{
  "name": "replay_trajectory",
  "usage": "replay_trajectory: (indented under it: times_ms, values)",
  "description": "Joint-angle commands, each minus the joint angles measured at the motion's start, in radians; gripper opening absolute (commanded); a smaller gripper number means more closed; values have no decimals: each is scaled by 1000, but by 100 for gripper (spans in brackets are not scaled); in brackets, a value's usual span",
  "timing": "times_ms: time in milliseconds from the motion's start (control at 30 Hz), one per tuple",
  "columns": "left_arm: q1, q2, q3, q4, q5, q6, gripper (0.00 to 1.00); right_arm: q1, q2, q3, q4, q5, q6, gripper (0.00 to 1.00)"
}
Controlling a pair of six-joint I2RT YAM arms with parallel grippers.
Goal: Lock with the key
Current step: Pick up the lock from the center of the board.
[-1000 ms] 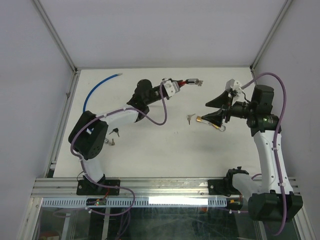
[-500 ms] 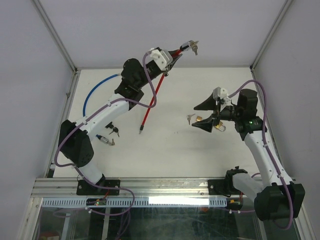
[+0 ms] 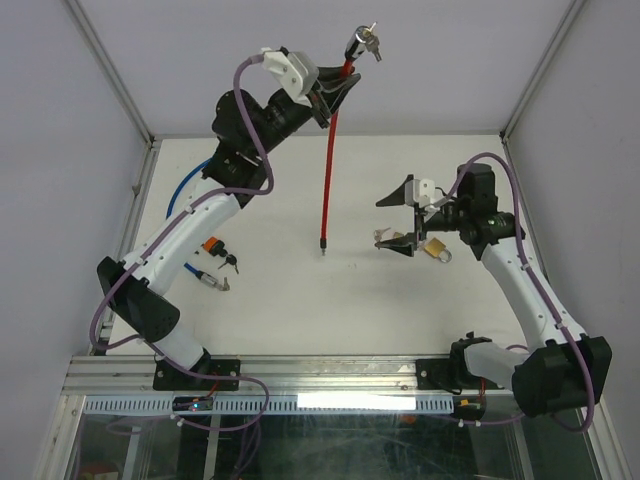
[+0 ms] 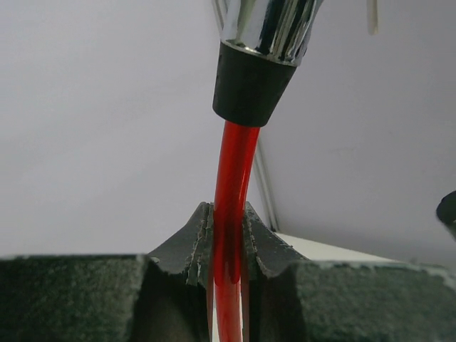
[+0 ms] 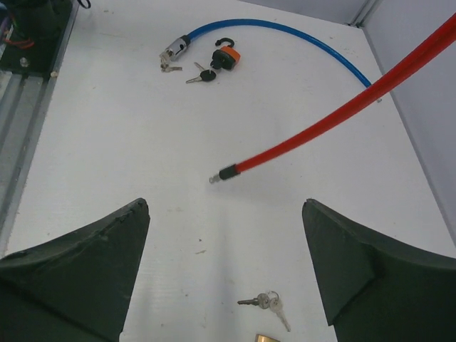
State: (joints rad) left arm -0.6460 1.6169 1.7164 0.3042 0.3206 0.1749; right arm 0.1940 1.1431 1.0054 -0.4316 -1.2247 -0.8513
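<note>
**Cable end pickup pending**

Left claw [image 3: 337,86] pinched tight on the red plastic-coated cable [image 3: 328,170] just under its chrome lock head [image 3: 360,42], top centre of the overhead view; free end dangled near the white surface [image 3: 280,290]. Right claw [image 3: 399,218] gaped wide over the small silver key bunch [image 5: 263,302], centre right. Next, probably: move in, pinch the cable's free end.

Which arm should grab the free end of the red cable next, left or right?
Right. The right gripper hangs open over the keys, with nothing in it. The left gripper is shut on the red cable lock, high above the table.
</note>
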Motion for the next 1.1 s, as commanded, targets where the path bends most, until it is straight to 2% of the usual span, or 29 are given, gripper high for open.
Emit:
replay_trajectory:
  times_ms: [0, 67, 200, 267, 433, 633, 800, 1067]
  values:
    - [6, -49, 121, -14, 61, -154, 0, 25, -23, 56, -172, 16, -291, 94]
    - [7, -42, 143, -21, 86, -184, 0, 31, -49, 49, -213, -2, -373, 99]
    - [6, -21, 187, -30, 108, -210, 0, 40, -98, 9, -172, -99, -408, 99]
    - [7, -6, 229, -48, 125, -226, 0, 61, -106, 7, -166, -93, -449, 99]
    - [5, 10, 289, -62, 154, -292, 0, 158, -110, 36, -190, 63, -562, 99]
    - [-4, 29, 302, -46, 167, -377, 0, 309, -99, 39, -219, 181, -676, 97]
    - [-37, 51, 322, -72, 142, -361, 0, 434, -84, -9, -173, 319, -752, 94]
    - [-86, 74, 322, -115, 103, -321, 0, 548, -63, -70, -119, 468, -863, 92]
